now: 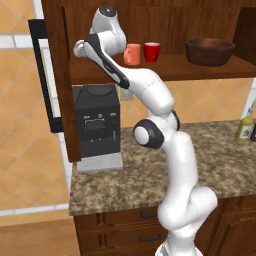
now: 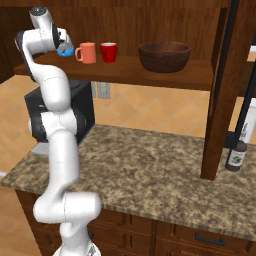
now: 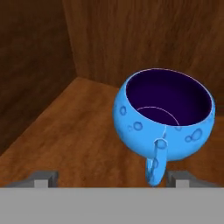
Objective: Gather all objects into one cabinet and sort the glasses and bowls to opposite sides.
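While gripper [image 3: 111, 180] stands wide apart holding nothing, blue cup [image 3: 165, 114] sits upright on cabinet shelf [image 3: 83, 131] near the back corner, handle between the fingertips. Pink cup [image 2: 86, 52], red cup [image 2: 108, 52], brown bowl [image 2: 164, 56] line the same shelf. No readable writing.

Cups [image 2: 97, 52] left of bowl [image 2: 164, 56] on shelf [image 2: 200, 75]

A black coffee machine [image 1: 96, 122] stood on a speckled granite counter [image 1: 125, 182], left of centre in the left base view. A yellow-green bottle [image 1: 245, 127] stood at the right edge. In the right base view, a dark bottle [image 2: 236, 154] stood at lower right. Brown drawers [image 2: 200, 237] ran beneath the counter.
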Robot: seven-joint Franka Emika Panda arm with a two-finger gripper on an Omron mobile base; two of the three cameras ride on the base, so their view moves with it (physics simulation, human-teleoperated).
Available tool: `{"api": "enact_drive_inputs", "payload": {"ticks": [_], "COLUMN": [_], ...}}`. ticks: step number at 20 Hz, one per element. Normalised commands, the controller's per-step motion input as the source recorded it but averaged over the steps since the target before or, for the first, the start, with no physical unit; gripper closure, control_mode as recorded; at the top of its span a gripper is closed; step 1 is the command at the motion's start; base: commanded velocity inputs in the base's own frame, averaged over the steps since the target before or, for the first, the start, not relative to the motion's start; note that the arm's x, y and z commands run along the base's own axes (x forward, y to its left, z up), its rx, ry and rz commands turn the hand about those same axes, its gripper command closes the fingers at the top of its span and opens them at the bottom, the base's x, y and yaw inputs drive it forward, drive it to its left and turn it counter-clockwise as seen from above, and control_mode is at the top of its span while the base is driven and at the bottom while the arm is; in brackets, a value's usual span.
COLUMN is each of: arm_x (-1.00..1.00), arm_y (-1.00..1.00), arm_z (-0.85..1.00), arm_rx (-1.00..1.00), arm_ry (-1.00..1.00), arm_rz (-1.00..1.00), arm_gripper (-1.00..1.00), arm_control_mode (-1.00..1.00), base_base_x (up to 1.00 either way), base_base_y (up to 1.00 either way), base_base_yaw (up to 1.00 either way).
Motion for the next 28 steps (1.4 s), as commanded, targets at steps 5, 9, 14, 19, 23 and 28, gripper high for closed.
{"api": "enact_drive_inputs", "payload": {"ticks": [5,9,14,19,23,28], "arm_x": [-0.34,-0.28,-0.46,-0.30,-0.48,-0.79], "arm_y": [0.02,0.00,0.07,0.11,0.00,0.00], "arm_z": [-0.09,-0.38,-0.73,-0.82,-0.12,0.28], "arm_rx": [0.04,0.05,0.01,0.02,0.03,0.02], "arm_ry": [0.18,0.03,0.01,0.00,0.00,0.00], "arm_rz": [0.00,0.00,-0.03,-0.07,-0.06,-0.01], "arm_gripper": [-1.00,-1.00,-1.00,-1.00,-1.00,-1.00], "arm_control_mode": [-1.00,-1.00,-1.00,-1.00,-1.00,-1.00], "base_base_x": [0.00,0.00,0.00,0.00,0.00,0.00], "base_base_y": [0.00,0.00,0.00,0.00,0.00,0.00], "base_base_yaw": [0.00,0.00,0.00,0.00,0.00,0.00]}}
